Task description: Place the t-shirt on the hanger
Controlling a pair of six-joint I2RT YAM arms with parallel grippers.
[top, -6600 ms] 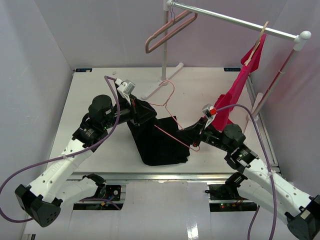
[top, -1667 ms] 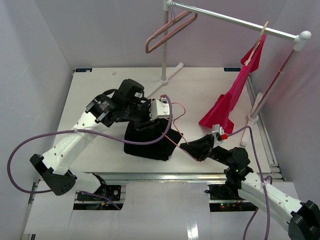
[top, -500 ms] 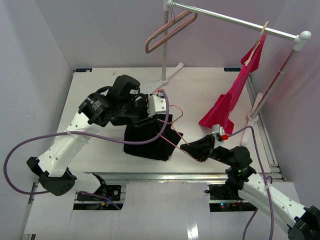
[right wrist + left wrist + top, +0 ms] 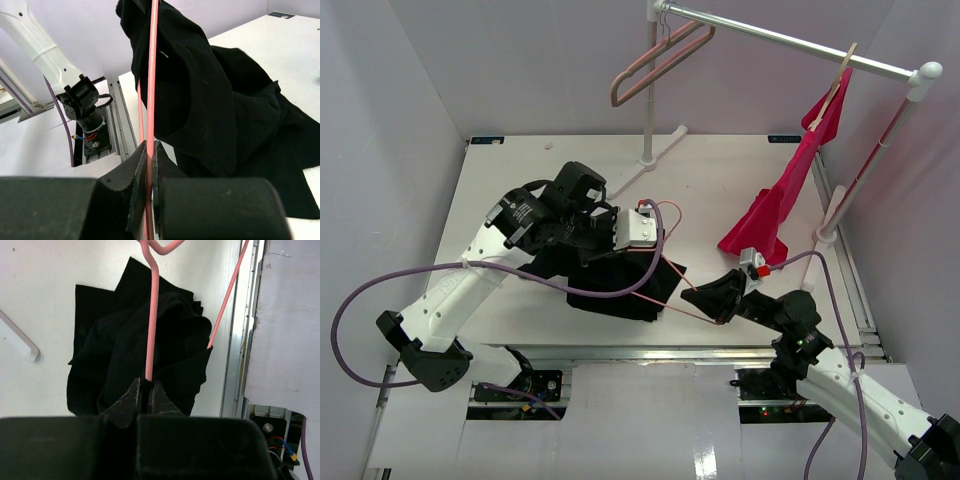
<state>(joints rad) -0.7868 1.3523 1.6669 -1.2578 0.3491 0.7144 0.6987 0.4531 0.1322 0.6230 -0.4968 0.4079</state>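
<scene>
We judge threading underway. Left gripper jaws pinch one arm of thin salmon-pink wire hanger. Right gripper jaws pressed onto another stretch. Black cloth t-shirt hangs bunched on wire just beyond both jaws, remainder crumpled on white table. Next move needs fabric drawn along wire.

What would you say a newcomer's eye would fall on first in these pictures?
The black t-shirt bunched up mid-table stands out first, with the wire of the salmon-pink hanger crossing it. The left fingers and the right fingers are each pinched shut on that wire, from opposite sides of the shirt. Next comes the red shirt, which hangs from the rail at the back right.
</scene>
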